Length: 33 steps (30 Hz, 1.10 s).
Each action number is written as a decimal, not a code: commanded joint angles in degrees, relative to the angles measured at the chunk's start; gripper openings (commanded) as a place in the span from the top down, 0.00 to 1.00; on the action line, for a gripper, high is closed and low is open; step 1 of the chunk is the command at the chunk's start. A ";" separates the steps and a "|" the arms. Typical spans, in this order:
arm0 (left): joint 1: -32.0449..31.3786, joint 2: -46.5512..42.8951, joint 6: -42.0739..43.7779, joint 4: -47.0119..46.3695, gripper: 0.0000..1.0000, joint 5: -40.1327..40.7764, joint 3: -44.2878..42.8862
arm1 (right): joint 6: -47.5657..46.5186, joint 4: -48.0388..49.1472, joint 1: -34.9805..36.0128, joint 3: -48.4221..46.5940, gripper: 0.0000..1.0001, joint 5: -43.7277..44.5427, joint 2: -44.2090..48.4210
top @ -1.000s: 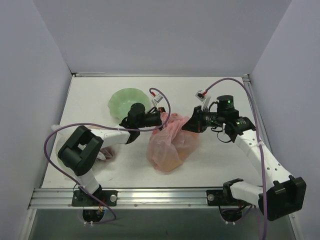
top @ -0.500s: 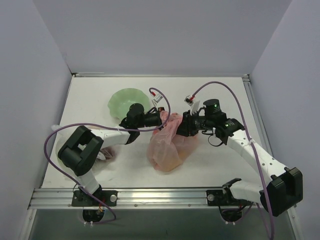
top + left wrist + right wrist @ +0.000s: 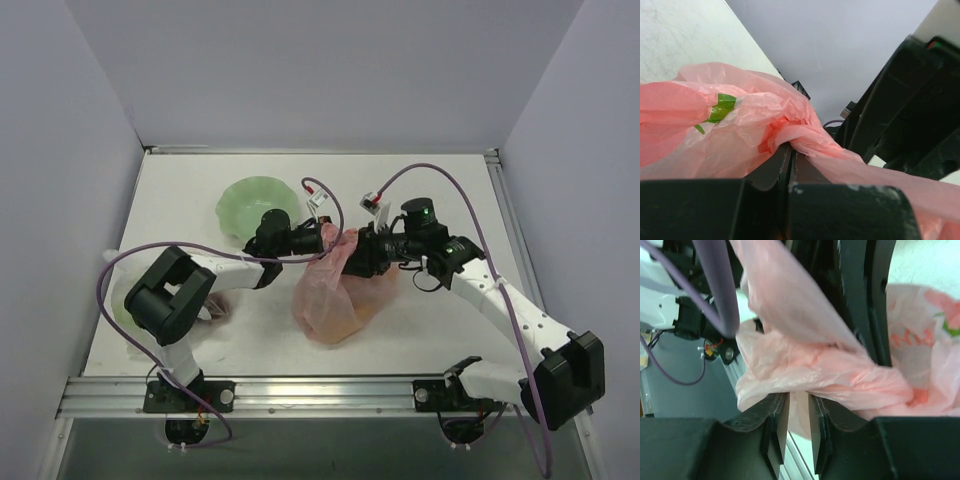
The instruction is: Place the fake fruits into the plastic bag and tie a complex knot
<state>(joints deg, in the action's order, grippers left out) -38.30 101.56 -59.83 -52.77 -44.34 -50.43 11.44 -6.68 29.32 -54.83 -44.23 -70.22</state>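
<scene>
We find the plastic bag [image 3: 330, 295] at the middle of the table [image 3: 450, 200], its long axis running near to far and its gathered neck pointing away from the bases. At that neck the right gripper [image 3: 798, 405] has slid in leftward and its jaws have just parted, film bunched at the tips; we judge a regrasp for the knot. The left gripper [image 3: 791, 160] stays clamped on a twisted handle.

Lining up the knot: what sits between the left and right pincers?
Only the plastic bag, its gathered neck running from left pincer to right pincer; the top view shows it.
</scene>
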 commanded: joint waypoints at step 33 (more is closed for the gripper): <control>-0.28 -1.10 -0.90 -5.24 1.00 -2.51 -1.16 | -0.11 2.72 -9.46 4.82 0.78 3.98 7.37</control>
<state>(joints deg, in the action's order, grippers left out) -38.30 101.97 -61.30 -54.68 -45.71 -51.83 10.44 -8.23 20.47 -47.66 -39.42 -63.92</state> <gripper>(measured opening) 0.036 0.211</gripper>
